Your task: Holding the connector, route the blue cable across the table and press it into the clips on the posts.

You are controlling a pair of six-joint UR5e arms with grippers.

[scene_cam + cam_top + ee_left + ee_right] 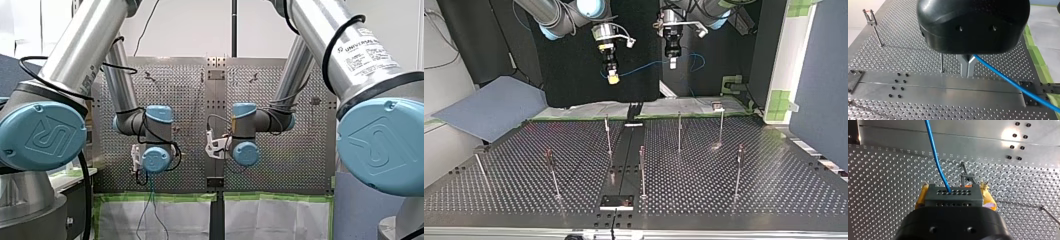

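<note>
Perforated table (pixel 734 200) lay nearest, thin posts (pixel 679 131) standing across it. Beyond its far edge my right gripper (pixel 612 76) clamped the connector (pixel 951 195) between yellow pads (pixel 920 198), and my left gripper (pixel 672 63) pinched the blue cable (pixel 649 65) sagging between them, a black backdrop (pixel 574 75) behind both.

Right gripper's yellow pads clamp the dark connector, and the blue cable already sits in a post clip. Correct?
Not in a clip. In the top view the blue cable hangs free between the right gripper and the left gripper, touching no post. The yellow pads do clamp the connector.
</note>
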